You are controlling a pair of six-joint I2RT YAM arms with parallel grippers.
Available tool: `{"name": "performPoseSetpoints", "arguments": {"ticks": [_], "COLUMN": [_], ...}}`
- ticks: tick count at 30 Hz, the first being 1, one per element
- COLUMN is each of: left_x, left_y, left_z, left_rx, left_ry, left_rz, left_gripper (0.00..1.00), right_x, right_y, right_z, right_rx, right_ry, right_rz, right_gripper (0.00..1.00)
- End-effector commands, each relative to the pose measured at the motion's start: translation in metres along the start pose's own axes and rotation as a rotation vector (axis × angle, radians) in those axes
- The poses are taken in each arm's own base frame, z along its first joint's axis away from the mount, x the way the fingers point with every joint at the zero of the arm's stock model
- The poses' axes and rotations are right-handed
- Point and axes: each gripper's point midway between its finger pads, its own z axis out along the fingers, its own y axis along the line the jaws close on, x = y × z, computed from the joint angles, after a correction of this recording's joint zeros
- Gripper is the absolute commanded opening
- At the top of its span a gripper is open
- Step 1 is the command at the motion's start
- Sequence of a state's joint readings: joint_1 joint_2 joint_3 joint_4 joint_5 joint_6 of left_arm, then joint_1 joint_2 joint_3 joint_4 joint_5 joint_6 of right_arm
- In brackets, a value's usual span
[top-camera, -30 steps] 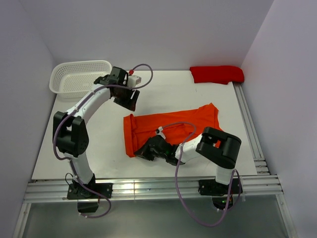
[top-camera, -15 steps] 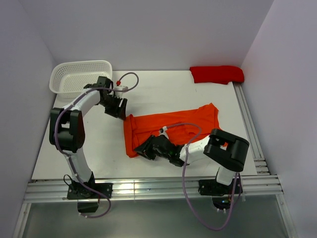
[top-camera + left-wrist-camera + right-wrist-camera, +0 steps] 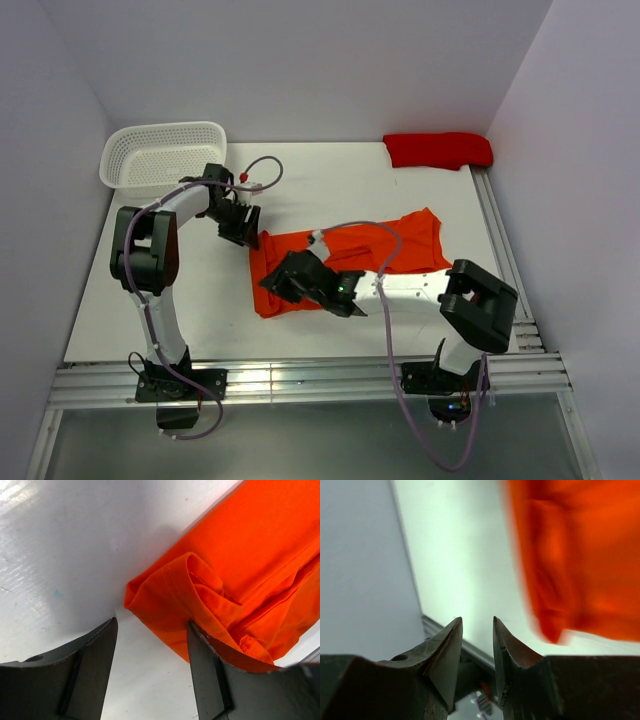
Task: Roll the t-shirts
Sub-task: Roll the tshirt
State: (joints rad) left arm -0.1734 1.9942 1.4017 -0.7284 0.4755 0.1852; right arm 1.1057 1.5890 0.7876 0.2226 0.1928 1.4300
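Pale grey walls (image 3: 300, 70) close a white table (image 3: 340, 180) on three sides. A bright orange cloth t-shirt (image 3: 400, 240) lies partly folded in the middle of the table. A darker red cloth t-shirt (image 3: 438, 150) lies folded in the upper right corner, well apart from it. A white plastic basket with holes (image 3: 160, 150) stands at the upper left.

The left gripper (image 3: 244, 232) is low at the upper left corner of the orange shirt. Its fingers (image 3: 95, 665) stand wide apart around the folded corner and do not hold it. The right gripper (image 3: 272, 288) is over the lower left part of the same shirt. Its fingers (image 3: 447, 650) are a little apart, with nothing between them.
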Motion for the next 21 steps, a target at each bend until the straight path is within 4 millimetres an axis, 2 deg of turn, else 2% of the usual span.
{"name": "performPoseSetpoints", "arguments": {"ticks": [1, 2, 3, 4, 5, 6, 7, 10, 15, 21], "left_x": [-0.016, -0.016, -0.016, -0.016, -0.016, -0.017, -0.017, -0.019, -0.020, -0.023], "left_y": [-0.001, -0.001, -0.001, 0.000, 0.000, 0.000, 0.000, 0.000, 0.002, 0.003], "left_z": [0.002, 0.002, 0.002, 0.003, 0.004, 0.004, 0.004, 0.005, 0.006, 0.008], "left_rx": [0.014, 0.013, 0.012, 0.010, 0.008, 0.008, 0.009, 0.008, -0.008, -0.035], "left_ry": [-0.041, -0.041, -0.039, -0.035, -0.034, -0.035, -0.032, -0.033, -0.024, -0.022], "left_rz": [-0.001, -0.006, -0.011, -0.011, -0.014, -0.019, -0.020, -0.026, -0.032, -0.039], "left_gripper": [0.63, 0.62, 0.62, 0.62, 0.61, 0.61, 0.61, 0.60, 0.57, 0.56], "right_x": [0.002, 0.011, 0.013, 0.014, 0.018, 0.017, 0.018, 0.011, -0.005, -0.005], "right_y": [0.041, 0.033, 0.026, 0.047, 0.038, 0.029, 0.035, 0.029, 0.011, -0.003], "right_z": [0.000, 0.012, 0.015, 0.019, 0.030, 0.033, 0.043, 0.056, 0.059, 0.049], "right_rx": [0.048, 0.094, 0.145, 0.123, 0.165, 0.220, 0.233, 0.303, 0.433, 0.494], "right_ry": [-0.022, 0.000, 0.012, 0.010, 0.012, 0.015, 0.012, -0.016, -0.068, -0.082], "right_rz": [-0.224, -0.261, -0.296, -0.325, -0.361, -0.396, -0.426, -0.505, -0.585, -0.610], "right_gripper": [0.38, 0.38, 0.38, 0.38, 0.38, 0.38, 0.38, 0.38, 0.38, 0.38]}}
